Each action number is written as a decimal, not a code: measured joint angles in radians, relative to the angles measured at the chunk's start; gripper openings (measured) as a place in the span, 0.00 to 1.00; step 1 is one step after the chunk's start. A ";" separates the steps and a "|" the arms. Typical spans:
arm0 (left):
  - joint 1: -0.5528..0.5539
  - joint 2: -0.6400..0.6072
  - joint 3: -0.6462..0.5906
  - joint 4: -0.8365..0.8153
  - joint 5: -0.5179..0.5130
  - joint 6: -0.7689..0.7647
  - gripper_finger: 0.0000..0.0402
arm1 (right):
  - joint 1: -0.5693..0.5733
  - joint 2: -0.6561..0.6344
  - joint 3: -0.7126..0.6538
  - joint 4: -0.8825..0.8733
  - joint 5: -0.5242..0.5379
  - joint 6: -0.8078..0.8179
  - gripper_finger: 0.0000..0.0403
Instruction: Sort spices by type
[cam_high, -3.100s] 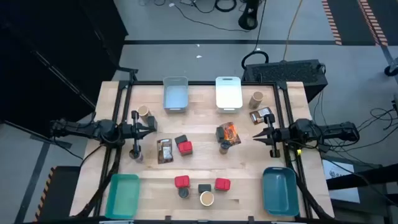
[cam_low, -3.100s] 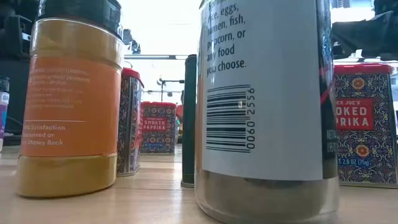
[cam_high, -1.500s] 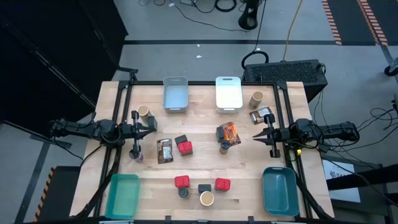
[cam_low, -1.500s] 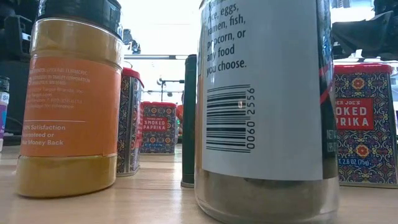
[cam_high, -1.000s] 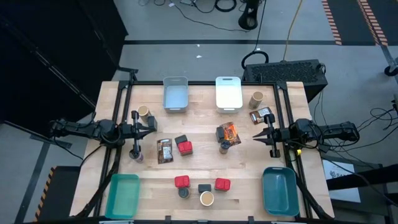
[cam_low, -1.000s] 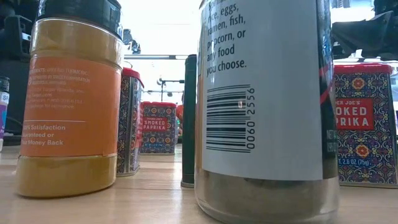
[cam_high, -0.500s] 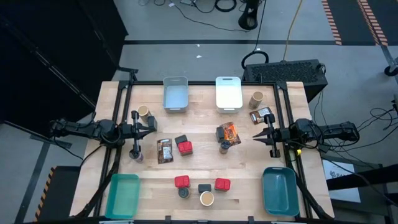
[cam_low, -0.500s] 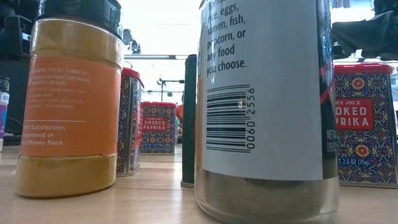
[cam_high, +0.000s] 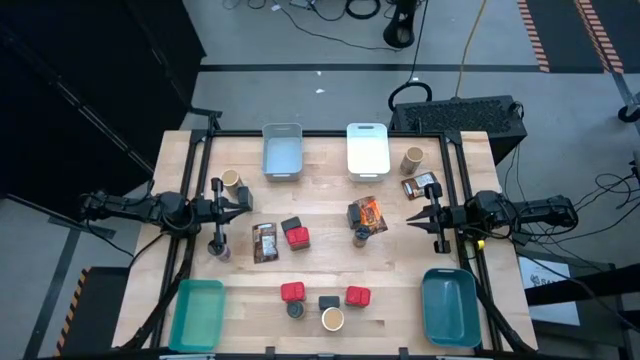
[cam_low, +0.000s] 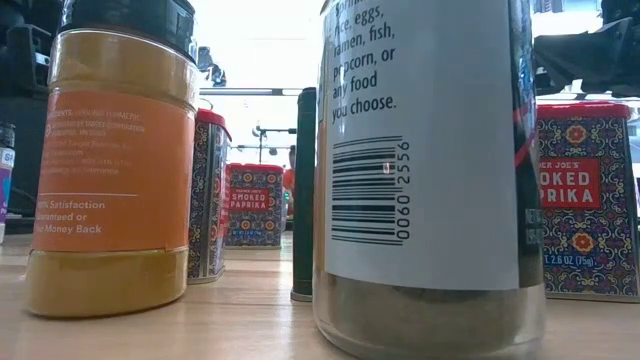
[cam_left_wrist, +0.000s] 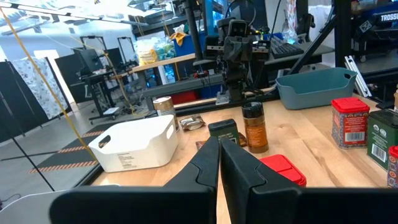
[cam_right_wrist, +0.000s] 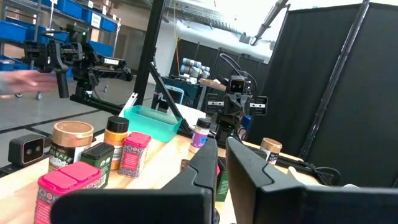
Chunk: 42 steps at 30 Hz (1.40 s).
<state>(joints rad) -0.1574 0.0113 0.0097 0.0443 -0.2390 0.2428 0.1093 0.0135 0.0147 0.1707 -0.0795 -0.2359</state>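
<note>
The spices stand scattered on the wooden table (cam_high: 390, 270). Red tins (cam_high: 297, 237) (cam_high: 292, 292) (cam_high: 358, 296) rest on their bases, as do tan-topped jars (cam_high: 231, 180) (cam_high: 412, 158) (cam_high: 333, 319) and dark jars (cam_high: 291, 225) (cam_high: 296, 310). Printed packets (cam_high: 265, 242) (cam_high: 368, 213) (cam_high: 421, 186) lie flat. My left gripper (cam_high: 243, 208) is shut, level, above the table's left side, pointing right. My right gripper (cam_high: 410, 216) is shut above the right side, pointing left. Each wrist view shows its own shut gripper (cam_left_wrist: 219, 143) (cam_right_wrist: 221, 144) holding nothing.
A grey-blue bin (cam_high: 282, 150) and a white bin (cam_high: 368, 150) stand at the far edge. A teal bin (cam_high: 197, 313) and a blue bin (cam_high: 449, 305) sit at the near corners. In the low view, an orange-labelled jar (cam_low: 110, 170) and a barcoded jar (cam_low: 425, 170) fill the foreground.
</note>
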 joint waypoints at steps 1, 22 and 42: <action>0.000 0.000 0.000 0.000 0.000 0.000 0.05 | 0.000 0.000 0.000 0.000 0.000 0.000 0.04; 0.000 0.000 -0.001 0.465 0.022 -0.367 0.05 | -0.007 0.000 0.016 0.082 0.141 0.194 0.04; 0.000 0.004 -0.001 0.410 -0.225 -0.305 0.05 | -0.087 0.140 0.139 0.138 0.448 0.182 0.04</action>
<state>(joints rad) -0.1574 0.0149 0.0090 0.4546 -0.4644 -0.0620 0.0224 0.1535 0.1532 0.3091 0.3682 -0.0536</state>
